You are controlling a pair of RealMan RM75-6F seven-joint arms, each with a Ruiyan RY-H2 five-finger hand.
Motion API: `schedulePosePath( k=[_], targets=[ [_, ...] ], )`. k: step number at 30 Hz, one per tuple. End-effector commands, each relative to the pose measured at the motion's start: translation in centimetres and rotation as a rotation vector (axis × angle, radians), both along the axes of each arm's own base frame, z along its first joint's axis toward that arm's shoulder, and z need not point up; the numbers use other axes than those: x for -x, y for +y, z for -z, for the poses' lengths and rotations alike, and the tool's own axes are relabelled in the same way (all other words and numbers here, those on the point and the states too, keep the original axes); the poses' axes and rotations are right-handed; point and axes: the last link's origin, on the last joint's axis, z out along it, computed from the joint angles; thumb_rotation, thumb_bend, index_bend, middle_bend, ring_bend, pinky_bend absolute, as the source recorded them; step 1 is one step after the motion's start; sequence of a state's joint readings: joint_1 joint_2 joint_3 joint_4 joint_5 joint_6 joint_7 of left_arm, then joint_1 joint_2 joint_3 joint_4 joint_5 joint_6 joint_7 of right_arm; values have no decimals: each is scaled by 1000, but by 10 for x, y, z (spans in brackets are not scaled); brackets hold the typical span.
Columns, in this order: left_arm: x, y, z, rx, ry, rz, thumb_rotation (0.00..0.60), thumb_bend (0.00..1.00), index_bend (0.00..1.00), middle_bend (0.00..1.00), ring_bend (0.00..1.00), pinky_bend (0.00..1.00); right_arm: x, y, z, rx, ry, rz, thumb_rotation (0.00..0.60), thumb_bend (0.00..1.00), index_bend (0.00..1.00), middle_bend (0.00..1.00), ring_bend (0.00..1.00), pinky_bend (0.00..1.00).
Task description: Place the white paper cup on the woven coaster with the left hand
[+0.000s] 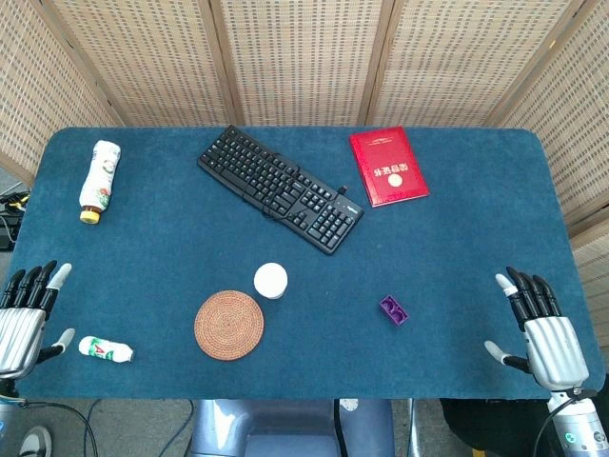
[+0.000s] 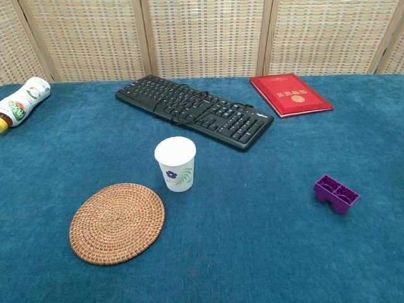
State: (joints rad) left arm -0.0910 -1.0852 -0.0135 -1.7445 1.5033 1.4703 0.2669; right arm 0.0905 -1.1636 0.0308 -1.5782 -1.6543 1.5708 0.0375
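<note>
— Head view first: where did the white paper cup point(image 1: 270, 280) stand?

— Just below the middle of the frame, upright on the blue desk point(image 1: 457, 257), mouth up. The woven coaster point(image 1: 228, 325) lay just beside it, down and to the left, close to it but apart as far as I could judge. The chest view showed the same: cup point(image 2: 175, 163) upright, coaster point(image 2: 117, 221) at its lower left with a thin strip of cloth between them.

— And the left hand?

— At the lower left edge of the head view, the left hand point(image 1: 24, 319) hovered at the desk's border, fingers apart and pointing up the frame, holding nothing. The cup lay well to its right and slightly higher in the frame, with the coaster in between, a little lower.

— Which hand was nearer?

— The left, I judged. The right hand point(image 1: 542, 328) sat at the lower right edge, likewise spread and empty, and farther from the cup. Neither hand showed in the chest view.

— Anything in the path?

— A small white bottle point(image 1: 106, 349) lay on its side just right of the left hand, low in the frame. A reach toward the cup would probably pass above it, then over or beside the coaster.

— So the move turned on what?

— On a reach rightward across the frame to an upright cup, taken from its side, followed by a short carry back down-left.
</note>
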Motion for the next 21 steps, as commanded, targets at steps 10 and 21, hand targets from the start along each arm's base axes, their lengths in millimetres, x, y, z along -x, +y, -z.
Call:
schedulePosePath(
  k=[10,21],
  targets=[
    [0,0,-1,0,-5,5,600,269,0,0,0,0,-1,1,-1,3,-2,-4,600,81,27,0,0,0],
    [-2,2,1,9,-8,18,600,268,0,0,0,0,0,0,0,-2,1,7,600,81,27,0,0,0]
  ],
)
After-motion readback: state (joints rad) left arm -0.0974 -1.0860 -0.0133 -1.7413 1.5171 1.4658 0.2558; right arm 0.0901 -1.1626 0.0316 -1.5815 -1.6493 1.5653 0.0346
